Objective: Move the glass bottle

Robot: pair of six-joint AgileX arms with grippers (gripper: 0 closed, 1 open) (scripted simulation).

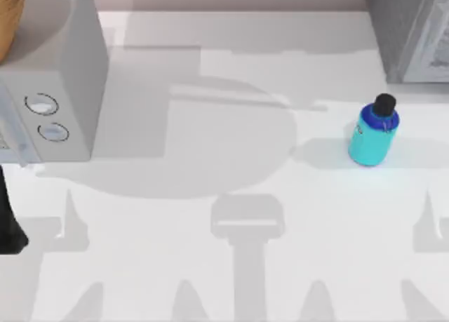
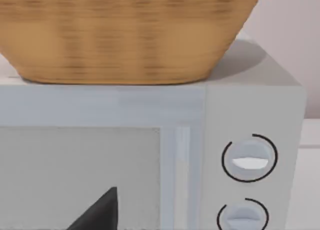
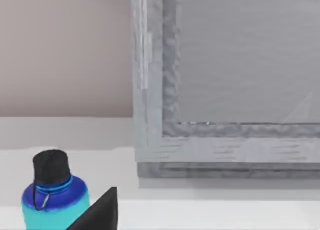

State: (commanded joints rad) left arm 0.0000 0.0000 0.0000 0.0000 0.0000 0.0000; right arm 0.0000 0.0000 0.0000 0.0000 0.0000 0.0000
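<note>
White and bare across its middle, the desk (image 1: pixel 224 217) carries a microwave (image 1: pixel 52 90) at the top view's left edge, a wicker basket (image 2: pixel 125 34) sitting on its roof, and a grey framed cabinet (image 3: pixel 230 84) at the far right corner. The glass bottle (image 1: pixel 374 132) stands upright on the right half of the desk, out in the open just in front of that cabinet, so it looks free to be reached from above or from the side.

In the right wrist view the bottle (image 3: pixel 52 197) sits close ahead of the right hand, next to a dark fingertip (image 3: pixel 100 212); I cannot tell how far that hand is open, and nothing appears held. The left hand faces the microwave door, one fingertip (image 2: pixel 100 212) visible, its opening likewise unclear. By my judgement no grasp has begun, and the right arm is the one placed for it.
</note>
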